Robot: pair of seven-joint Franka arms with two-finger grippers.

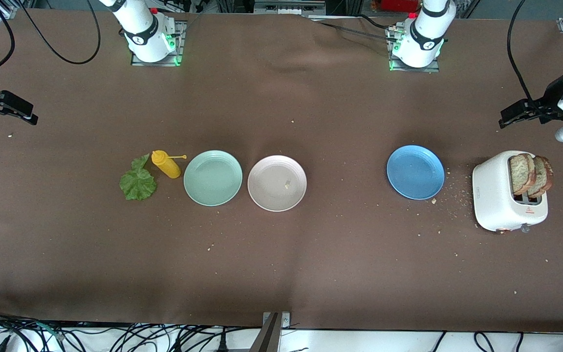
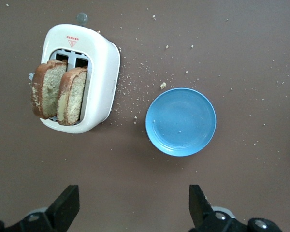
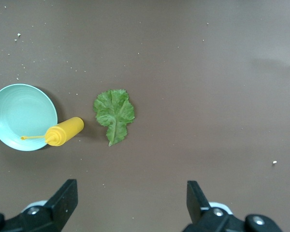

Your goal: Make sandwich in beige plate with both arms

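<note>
On the brown cloth-covered surface (image 1: 281,254), a row of things runs from one arm's end to the other, with the white toaster (image 1: 499,200) reaching nearest the front camera at the left arm's end; two slices of brown-crusted bread (image 1: 530,175) stand upright in its slots, side by side and leaning a little, with crumbs scattered on the cloth around it. The beige plate (image 1: 277,183) sits near the middle of the row, bare but for a small crumb, and nearly touches the mint-green plate (image 1: 212,177) beside it toward the right arm's end. Next along that way lies a yellow squeeze bottle (image 1: 166,164) on its side, just beside the green plate, its thin nozzle pointing toward that plate's rim. A ruffled lettuce leaf (image 1: 138,180) lies flat close by the bottle. The blue plate (image 1: 415,172) stands well apart from the beige one, between it and the toaster. Higher up, both arms wait off to the sides — the left gripper (image 2: 134,205) hangs over bare cloth near the toaster and blue plate, fingers spread wide and holding nothing, and the right gripper (image 3: 130,203) hangs over bare cloth near the lettuce, its fingers likewise apart and empty.
</note>
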